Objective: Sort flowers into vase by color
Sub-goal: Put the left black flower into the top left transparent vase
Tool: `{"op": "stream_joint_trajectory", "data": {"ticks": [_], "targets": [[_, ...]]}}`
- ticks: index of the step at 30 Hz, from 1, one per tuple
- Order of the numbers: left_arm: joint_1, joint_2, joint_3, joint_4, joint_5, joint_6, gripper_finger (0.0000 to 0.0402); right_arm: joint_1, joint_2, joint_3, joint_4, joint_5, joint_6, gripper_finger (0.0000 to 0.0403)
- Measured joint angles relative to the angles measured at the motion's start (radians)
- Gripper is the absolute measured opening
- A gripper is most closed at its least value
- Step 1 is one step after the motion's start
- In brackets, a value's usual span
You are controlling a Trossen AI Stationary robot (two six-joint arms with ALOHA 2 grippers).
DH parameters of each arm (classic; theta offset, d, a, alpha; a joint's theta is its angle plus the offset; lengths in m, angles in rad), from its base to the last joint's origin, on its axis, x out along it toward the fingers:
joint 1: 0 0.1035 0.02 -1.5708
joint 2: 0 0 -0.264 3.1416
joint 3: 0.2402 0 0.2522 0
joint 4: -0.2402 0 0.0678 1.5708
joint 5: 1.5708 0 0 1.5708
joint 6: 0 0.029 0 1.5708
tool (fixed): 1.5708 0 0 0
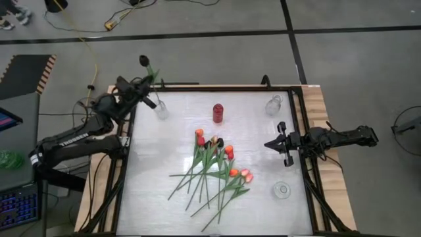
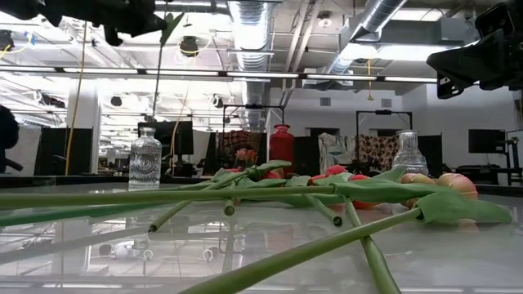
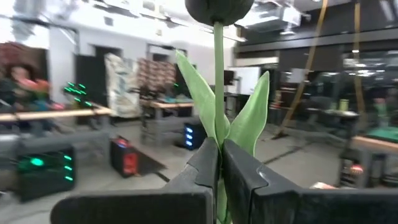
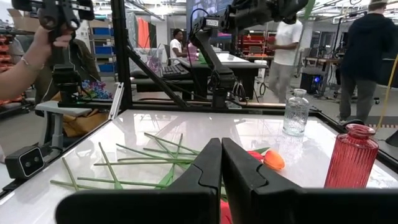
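Left claw (image 1: 146, 85) holds a black tulip (image 1: 144, 61) above a clear vase (image 1: 160, 110).

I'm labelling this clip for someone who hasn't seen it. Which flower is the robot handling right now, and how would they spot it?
Look to the table's far left corner, where the left gripper is raised beside a clear glass vase. Its jaws are shut on the stem of a black tulip. Unlike the pile of flowers lying mid-table, it is off the table and dark-headed.

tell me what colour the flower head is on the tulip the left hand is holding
Black; the tulip in the left hand shows best in the left wrist view.
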Motion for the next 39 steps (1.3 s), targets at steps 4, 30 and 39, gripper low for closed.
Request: {"op": "stream_joint_trajectory", "data": {"ticks": [4,30,39], "targets": [[0.038,0.001,0.0,0.016,-0.015,0.046,0.0,0.0,0.0,0.0,0.0,0.0,0.0,0.004],[0.121,0.092,0.0,0.008,-0.014,0.053,0.0,0.0,0.0,0.0,0.0,-0.001,0.0,0.004],[0.12,0.118,0.0,-0.014,-0.014,0.053,0.0004,0.0,0.0,0.0,0.0,-0.001,0.0,0.004]]}}
